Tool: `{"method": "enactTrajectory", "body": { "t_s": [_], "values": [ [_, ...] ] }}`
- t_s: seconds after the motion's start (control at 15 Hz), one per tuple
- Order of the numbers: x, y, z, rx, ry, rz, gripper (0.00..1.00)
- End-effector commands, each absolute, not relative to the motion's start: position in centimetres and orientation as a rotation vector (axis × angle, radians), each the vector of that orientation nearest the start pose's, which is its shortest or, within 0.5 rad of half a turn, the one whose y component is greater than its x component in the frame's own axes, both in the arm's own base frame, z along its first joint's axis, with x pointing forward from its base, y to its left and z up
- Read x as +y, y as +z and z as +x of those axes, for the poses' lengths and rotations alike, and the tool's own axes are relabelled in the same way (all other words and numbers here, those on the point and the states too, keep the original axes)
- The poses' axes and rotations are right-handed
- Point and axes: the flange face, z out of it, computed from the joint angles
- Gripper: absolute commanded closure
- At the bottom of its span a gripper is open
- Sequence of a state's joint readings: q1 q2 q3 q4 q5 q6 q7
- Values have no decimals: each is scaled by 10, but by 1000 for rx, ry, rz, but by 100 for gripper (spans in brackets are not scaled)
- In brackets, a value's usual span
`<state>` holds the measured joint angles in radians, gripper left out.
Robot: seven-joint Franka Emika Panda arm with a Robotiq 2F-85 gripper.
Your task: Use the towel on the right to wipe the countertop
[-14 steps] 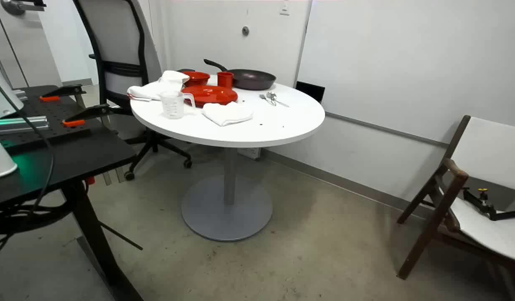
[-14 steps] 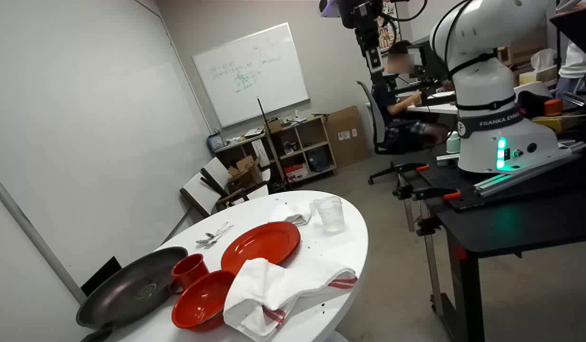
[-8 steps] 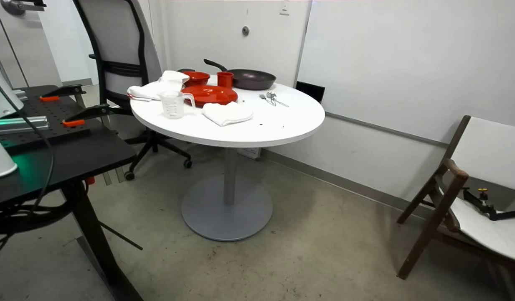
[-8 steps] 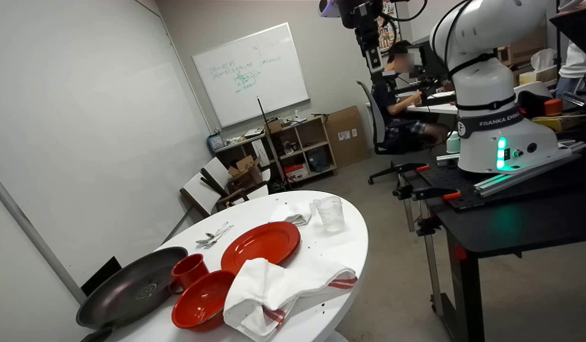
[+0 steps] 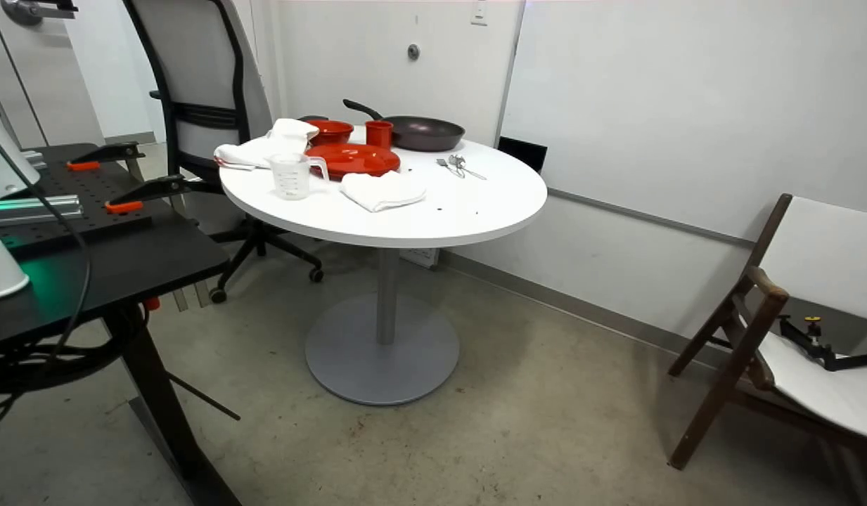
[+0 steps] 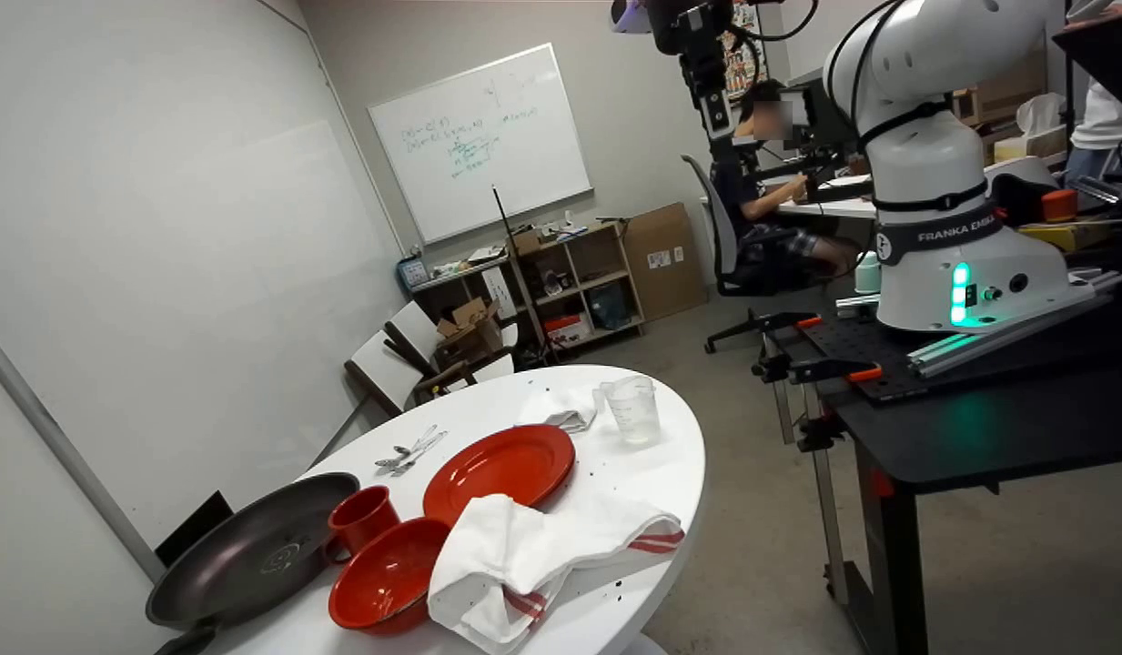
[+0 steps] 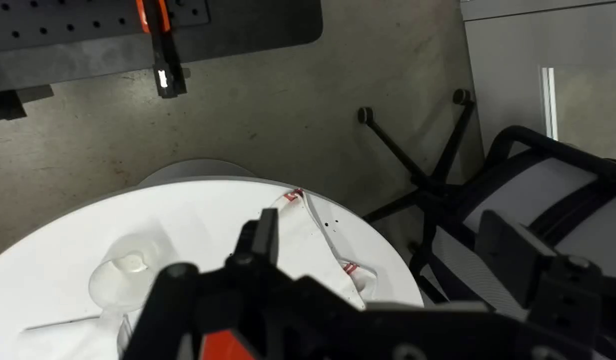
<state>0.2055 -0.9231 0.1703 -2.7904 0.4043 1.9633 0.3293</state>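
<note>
Spread wide, the fingers (image 7: 505,257) hang higher than the white tabletop (image 7: 213,205), well apart from it. In the wrist view the heaped cloth (image 7: 303,245) shows between them; to their left the towel (image 7: 68,340) lies on the tabletop beside the cup (image 7: 115,285). Dark specks (image 7: 326,224) lie near the heaped cloth. Behind one finger stands a chair (image 7: 527,190); across the floor (image 7: 278,110), the desk (image 7: 258,25). Farthest out, in an exterior view, a whiteboard (image 6: 479,127) hangs above shelves (image 6: 583,300).
</note>
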Motion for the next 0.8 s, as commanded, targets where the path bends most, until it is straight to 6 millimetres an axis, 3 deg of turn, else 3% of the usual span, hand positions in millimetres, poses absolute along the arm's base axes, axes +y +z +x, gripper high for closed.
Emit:
{"method": "enactTrajectory", "body": {
  "t_s": [0.0,0.4,0.73],
  "values": [
    [129,457,263,219,-16,-2870,0],
    [127,447,277,283,-12,-2839,0],
    [102,434,316,388,-83,-2844,0]
  ]
}}
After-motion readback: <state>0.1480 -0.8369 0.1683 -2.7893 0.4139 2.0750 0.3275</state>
